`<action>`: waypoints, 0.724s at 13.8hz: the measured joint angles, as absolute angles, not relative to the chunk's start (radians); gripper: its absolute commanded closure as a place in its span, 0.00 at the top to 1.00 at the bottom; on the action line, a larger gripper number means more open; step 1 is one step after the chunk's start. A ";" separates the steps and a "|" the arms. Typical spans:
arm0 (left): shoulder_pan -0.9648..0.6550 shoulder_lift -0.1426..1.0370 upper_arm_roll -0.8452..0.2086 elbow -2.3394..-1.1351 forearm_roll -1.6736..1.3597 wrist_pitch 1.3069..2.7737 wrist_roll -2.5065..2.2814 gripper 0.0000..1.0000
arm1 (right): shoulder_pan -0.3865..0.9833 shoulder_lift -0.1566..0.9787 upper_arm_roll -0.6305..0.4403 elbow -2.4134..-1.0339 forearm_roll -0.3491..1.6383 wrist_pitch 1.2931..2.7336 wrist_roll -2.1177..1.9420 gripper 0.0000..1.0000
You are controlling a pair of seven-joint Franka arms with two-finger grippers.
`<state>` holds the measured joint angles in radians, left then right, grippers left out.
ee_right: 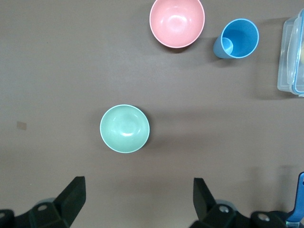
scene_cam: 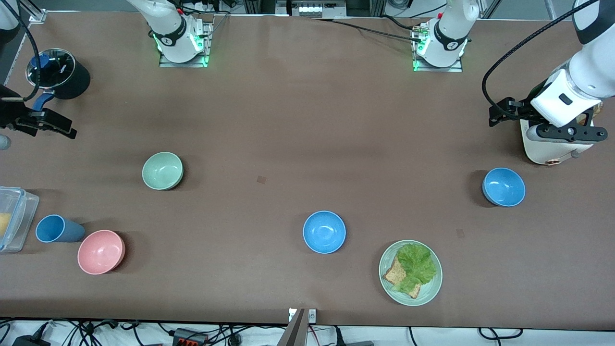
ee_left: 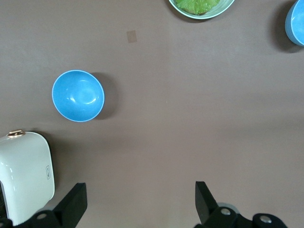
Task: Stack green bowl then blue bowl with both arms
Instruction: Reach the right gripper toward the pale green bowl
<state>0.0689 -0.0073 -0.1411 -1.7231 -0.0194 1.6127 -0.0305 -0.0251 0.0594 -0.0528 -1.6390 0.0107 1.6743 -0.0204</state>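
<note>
The green bowl [scene_cam: 163,170] stands upright and empty toward the right arm's end of the table; it also shows in the right wrist view [ee_right: 124,128]. One blue bowl [scene_cam: 324,232] sits mid-table near the front camera. A second blue bowl [scene_cam: 503,187] sits toward the left arm's end; both show in the left wrist view, the second [ee_left: 77,96] in full and the first [ee_left: 297,21] at the edge. My left gripper [scene_cam: 564,133] [ee_left: 141,199] is open and empty, up over a white appliance. My right gripper [scene_cam: 45,122] [ee_right: 137,194] is open and empty, up by the table's edge.
A pink bowl [scene_cam: 101,252], a blue cup [scene_cam: 55,228] and a clear box [scene_cam: 14,218] sit nearer the front camera than the green bowl. A pale-green plate [scene_cam: 430,290] holds bread and lettuce. The white appliance [scene_cam: 547,151] and a black lidded pot [scene_cam: 57,72] stand at the table's ends.
</note>
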 measured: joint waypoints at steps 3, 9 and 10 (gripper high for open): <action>0.069 -0.007 -0.141 -1.723 -0.019 1.612 -0.030 1.00 | -0.024 0.057 -0.052 -1.645 0.010 1.674 -0.020 1.00; 0.069 -0.007 -0.141 -1.723 -0.019 1.612 -0.030 1.00 | -0.024 0.061 -0.052 -1.664 0.010 1.674 -0.020 1.00; 0.069 -0.007 -0.142 -1.723 -0.019 1.612 -0.030 1.00 | -0.025 0.075 -0.052 -1.675 0.009 1.678 -0.020 1.00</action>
